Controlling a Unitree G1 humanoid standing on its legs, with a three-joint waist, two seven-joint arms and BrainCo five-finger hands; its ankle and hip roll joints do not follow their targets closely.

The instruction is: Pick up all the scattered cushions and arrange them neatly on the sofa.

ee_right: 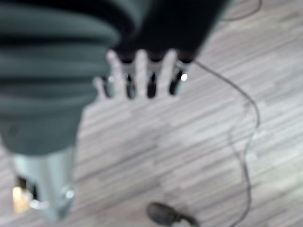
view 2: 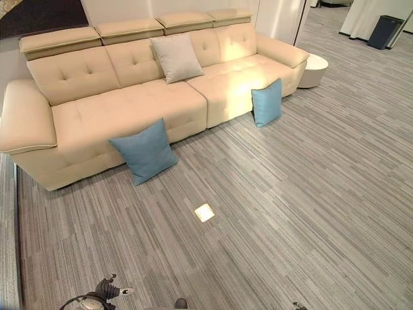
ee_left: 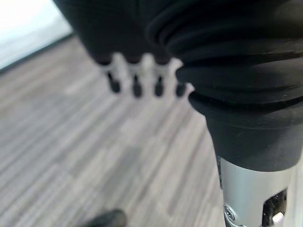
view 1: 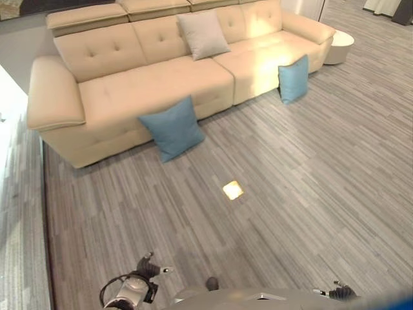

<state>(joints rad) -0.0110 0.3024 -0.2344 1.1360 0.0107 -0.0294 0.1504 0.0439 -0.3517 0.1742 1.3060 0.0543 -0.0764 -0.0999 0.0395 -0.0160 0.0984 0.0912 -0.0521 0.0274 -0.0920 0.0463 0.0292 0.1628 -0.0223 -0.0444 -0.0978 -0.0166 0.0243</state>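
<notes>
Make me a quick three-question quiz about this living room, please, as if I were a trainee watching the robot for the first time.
1. True or false: the grey cushion lies on the floor.
2. How many blue cushions lean against the front of the sofa?
3. The left robot hand is: A) holding a cushion, B) open and empty, C) pressing the sofa.

Key:
1. False; it rests on the sofa seat against the backrest.
2. Two: the nearer blue cushion and the farther blue cushion.
3. B.
</notes>
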